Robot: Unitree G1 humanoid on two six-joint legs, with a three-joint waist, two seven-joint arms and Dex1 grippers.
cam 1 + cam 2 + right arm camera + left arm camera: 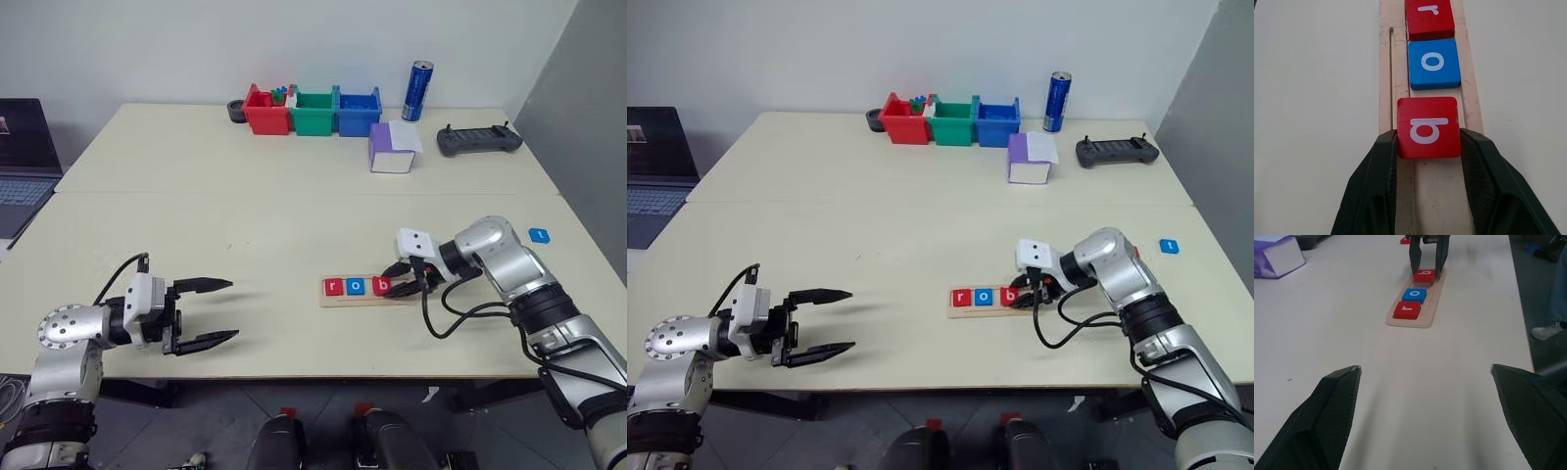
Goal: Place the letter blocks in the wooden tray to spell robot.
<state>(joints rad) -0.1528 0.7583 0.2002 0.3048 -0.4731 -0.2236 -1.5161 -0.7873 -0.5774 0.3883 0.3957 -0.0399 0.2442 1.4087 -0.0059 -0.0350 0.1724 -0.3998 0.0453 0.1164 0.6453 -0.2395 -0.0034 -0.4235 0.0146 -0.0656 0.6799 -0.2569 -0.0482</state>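
Note:
The wooden tray (367, 297) lies on the table's front right part. A red "r" block (1429, 17) and a blue "o" block (1433, 63) sit in its left end. My right gripper (404, 281) is shut on a red "b" block (1427, 128), holding it by two sides just above the tray's slot, after the "o". A blue "t" block (539, 235) lies on the table further right. My left gripper (232, 309) hangs open and empty over bare table at the front left, well away from the tray.
Red (265, 111), green (314, 113) and blue (359, 111) bins line the table's back edge, with a blue can (420, 90) beside them. A purple-and-white box (393, 148) and a black controller (478, 140) sit at the back right. A laptop (24, 166) stands at the far left.

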